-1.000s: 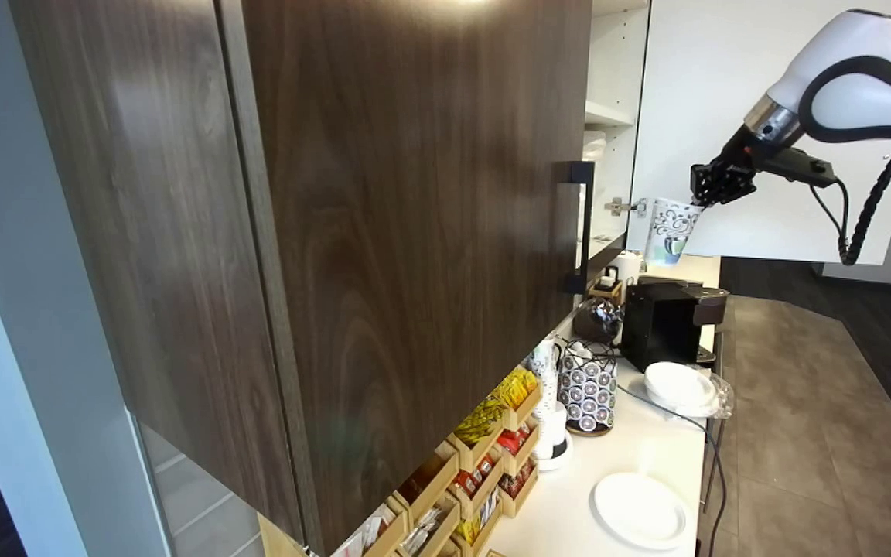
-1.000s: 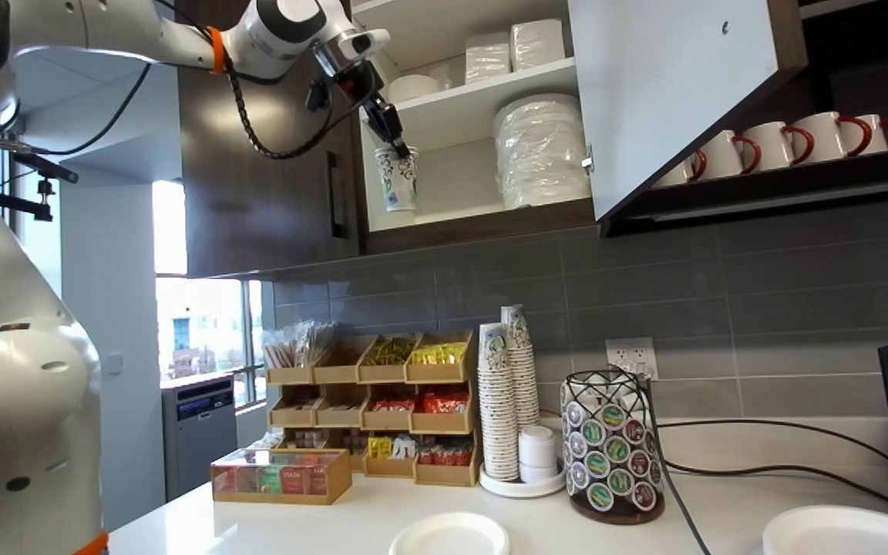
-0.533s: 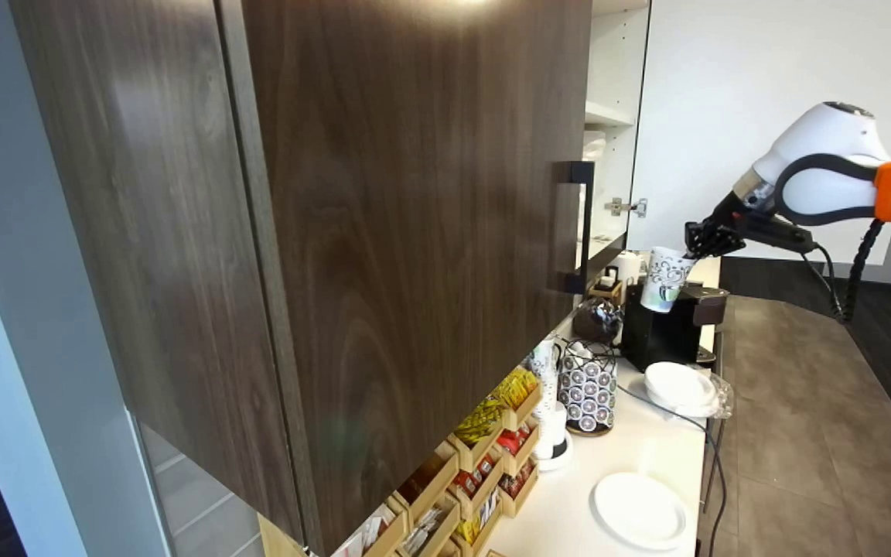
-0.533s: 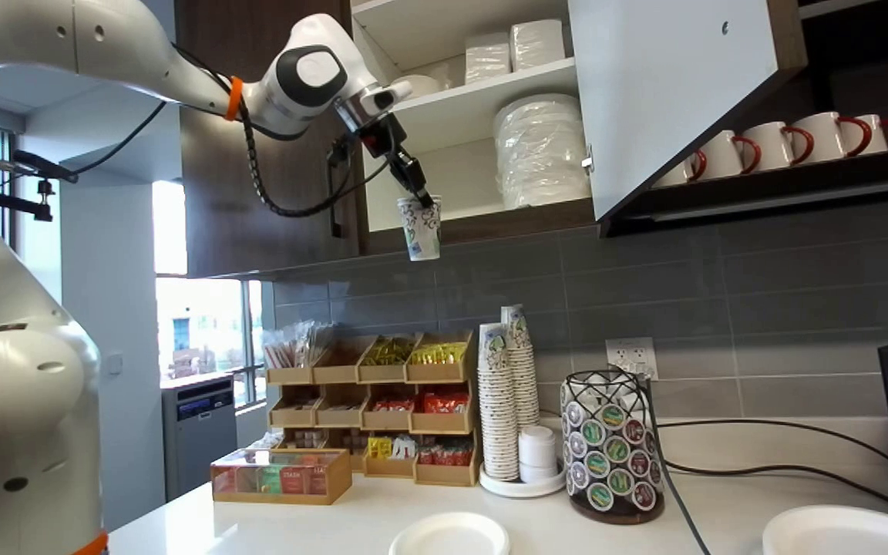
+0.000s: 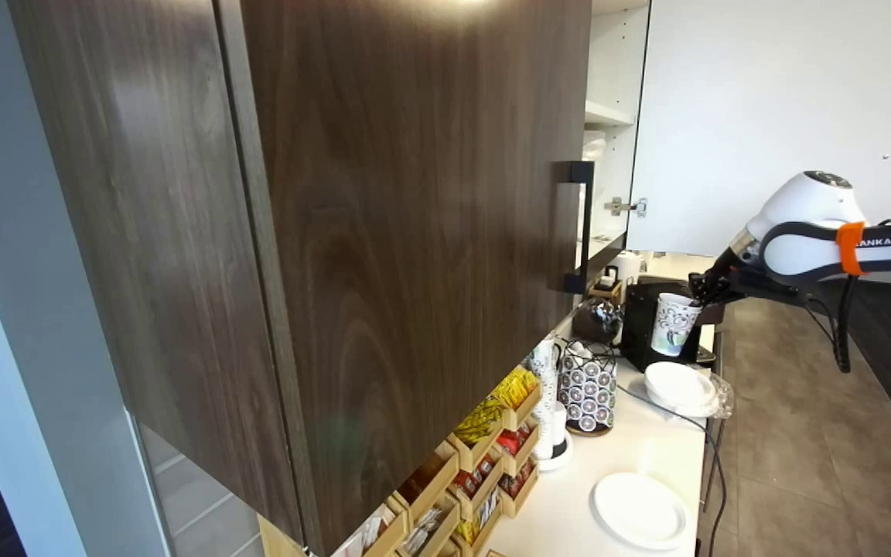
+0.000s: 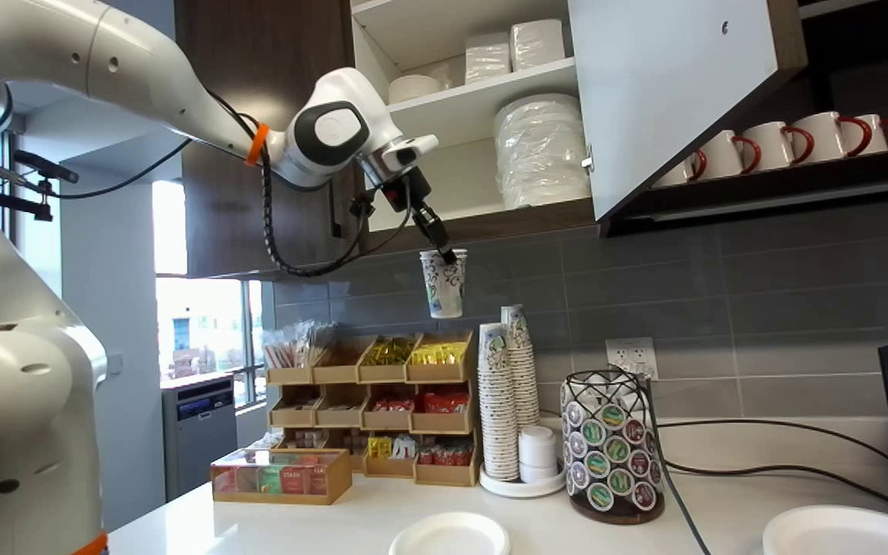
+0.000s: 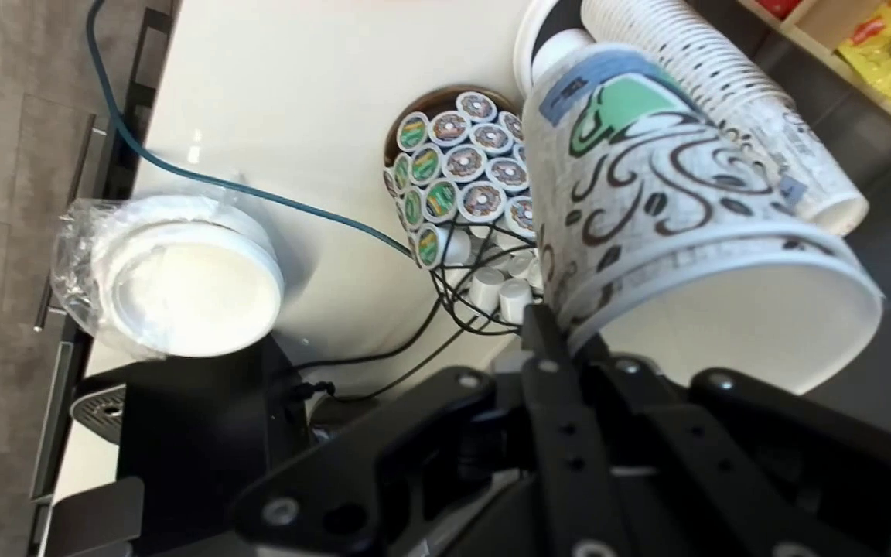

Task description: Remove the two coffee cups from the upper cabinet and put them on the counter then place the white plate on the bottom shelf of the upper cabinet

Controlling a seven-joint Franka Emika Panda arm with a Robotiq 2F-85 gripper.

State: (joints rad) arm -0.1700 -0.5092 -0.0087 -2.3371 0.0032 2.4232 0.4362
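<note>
My gripper (image 7: 567, 340) is shut on the rim of the coffee cups (image 7: 646, 178), white paper with dark swirls. Two rims show, one cup nested in the other. The cups hang tilted slightly, mouth up, in both exterior views (image 6: 444, 289) (image 5: 675, 325), below the open upper cabinet (image 6: 459, 181) and well above the counter (image 6: 297, 528). The white plate (image 6: 450, 536) lies flat on the counter; it also shows in an exterior view (image 5: 640, 510). The bottom shelf (image 5: 606, 238) shows only as a sliver; wrapped white dishes (image 6: 540, 150) stand above it.
Stacked paper cups (image 6: 498, 408) and a pod holder (image 6: 612, 455) stand below the held cups. A packet rack (image 6: 390, 408) is left of them. Wrapped white bowls (image 7: 194, 286) and a black machine (image 5: 650, 325) lie further along the counter. The cabinet door (image 6: 675, 85) stands open.
My gripper has carried the cups down from in front of the cabinet opening to below its bottom edge, also shifting rightward in an exterior view. The grip has stayed shut. The plate has not moved.
</note>
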